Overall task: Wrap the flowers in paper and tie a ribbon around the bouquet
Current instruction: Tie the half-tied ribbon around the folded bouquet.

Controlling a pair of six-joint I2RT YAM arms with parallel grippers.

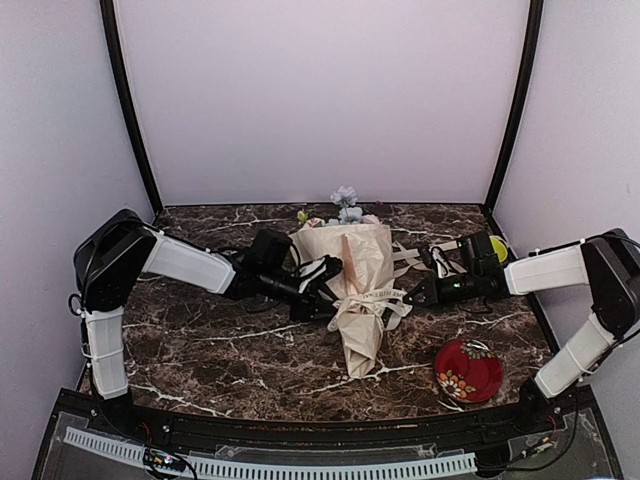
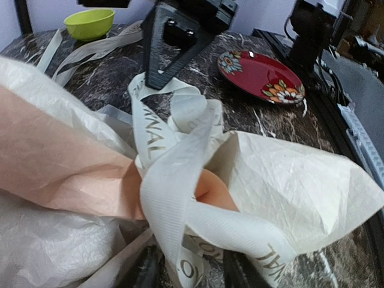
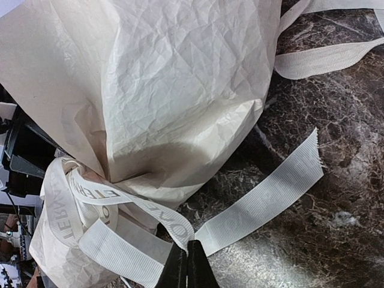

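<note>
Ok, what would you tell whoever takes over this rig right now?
Left gripper: jaws flank the ribbon at the waist of the bouquet; grip unclear.
Right gripper: shut on a ribbon tail.
The bouquet lies mid-table, flowers at the far end.
Done: paper wrapped, ribbon looped round the waist.
To do: tighten and finish the knot; it looks loose.

Paper (image 1: 355, 265): we see cream outside, peach inside.
Ribbon (image 3: 264, 204): cream-white, with grey letters.
Table (image 1: 220, 350): dark marble, white veins.
Plate (image 1: 468, 370): red, with flower pattern.
Bowl (image 2: 89, 23): lime green.
</note>
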